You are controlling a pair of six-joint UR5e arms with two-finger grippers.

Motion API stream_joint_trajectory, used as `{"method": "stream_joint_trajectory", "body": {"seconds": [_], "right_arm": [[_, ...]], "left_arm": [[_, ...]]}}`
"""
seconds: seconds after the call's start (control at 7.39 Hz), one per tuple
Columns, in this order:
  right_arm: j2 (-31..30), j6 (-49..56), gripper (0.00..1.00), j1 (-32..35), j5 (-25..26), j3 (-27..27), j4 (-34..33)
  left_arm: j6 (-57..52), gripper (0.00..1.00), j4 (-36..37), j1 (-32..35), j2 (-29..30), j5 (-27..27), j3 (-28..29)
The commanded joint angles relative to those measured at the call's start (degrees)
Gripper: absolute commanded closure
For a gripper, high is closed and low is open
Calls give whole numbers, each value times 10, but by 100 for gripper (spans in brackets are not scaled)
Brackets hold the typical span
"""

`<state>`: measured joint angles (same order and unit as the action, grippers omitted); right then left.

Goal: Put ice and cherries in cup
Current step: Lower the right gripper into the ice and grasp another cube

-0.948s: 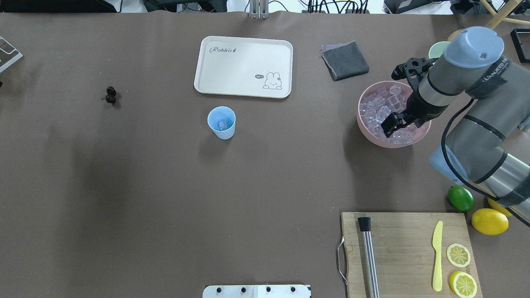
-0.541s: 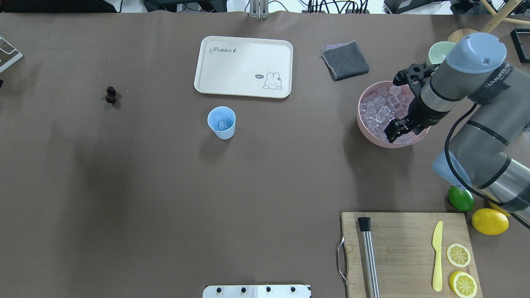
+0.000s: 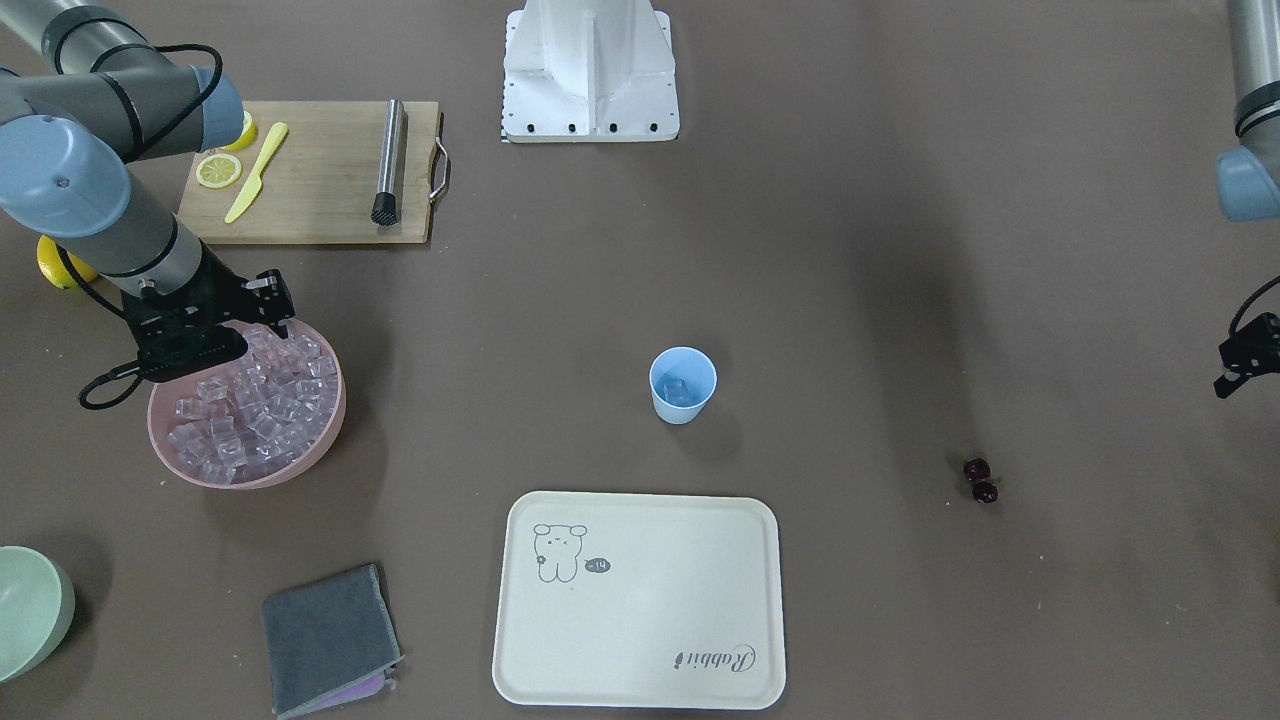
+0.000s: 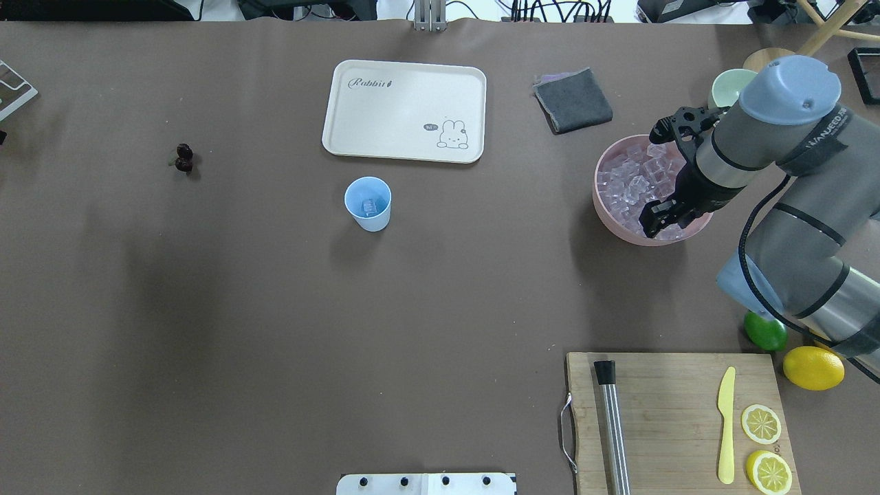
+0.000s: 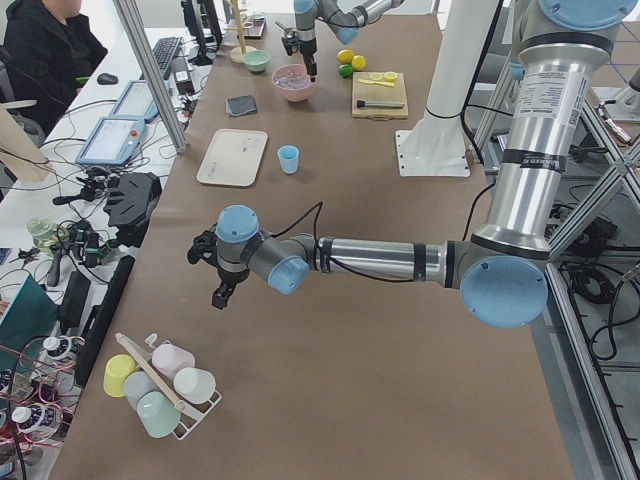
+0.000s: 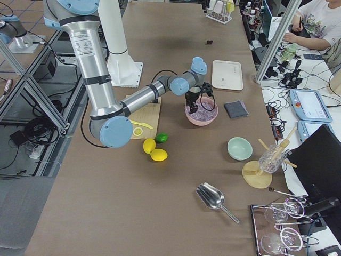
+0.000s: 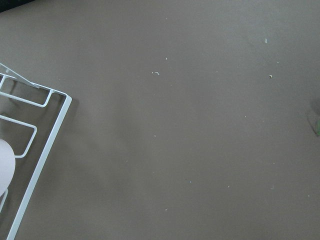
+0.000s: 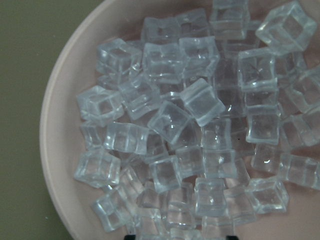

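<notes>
Right jaws sit low over the ice [image 4: 636, 182] in the pink bowl [image 4: 603, 206], right side of the overhead view. They're partly open, with no cube in them yet; the wrist cam just shows the heap. Left jaws hang at the front view's right edge, empty, though I can't tell how wide they are. Cup [image 4: 368, 203] is mid-frame below the tray [image 4: 385, 130] with what looks like one cube inside. The cherries [image 4: 183, 157] lie far left on the bench [image 4: 275, 309]. For this grab I'd pick a single top cube, square up to its flat faces, close gently so it doesn't squirt out, then lift straight up past the rim.
</notes>
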<state>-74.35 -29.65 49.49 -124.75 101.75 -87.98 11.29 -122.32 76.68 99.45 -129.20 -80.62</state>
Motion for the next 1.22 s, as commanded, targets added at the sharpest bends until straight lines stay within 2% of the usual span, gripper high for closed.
{"method": "stream_joint_trajectory", "body": {"seconds": [0.0,0.41,0.81,1.08], "right_arm": [[-1,0,45,-3,3,-2,0],[-2,0,47,-4,15,-1,-1],[-1,0,64,-11,23,0,0],[1,0,71,-14,28,-1,0]], "left_arm": [[1,3,0,0,0,0,-1],[1,3,0,0,0,0,2],[0,3,0,0,0,0,4],[0,3,0,0,0,0,6]]}}
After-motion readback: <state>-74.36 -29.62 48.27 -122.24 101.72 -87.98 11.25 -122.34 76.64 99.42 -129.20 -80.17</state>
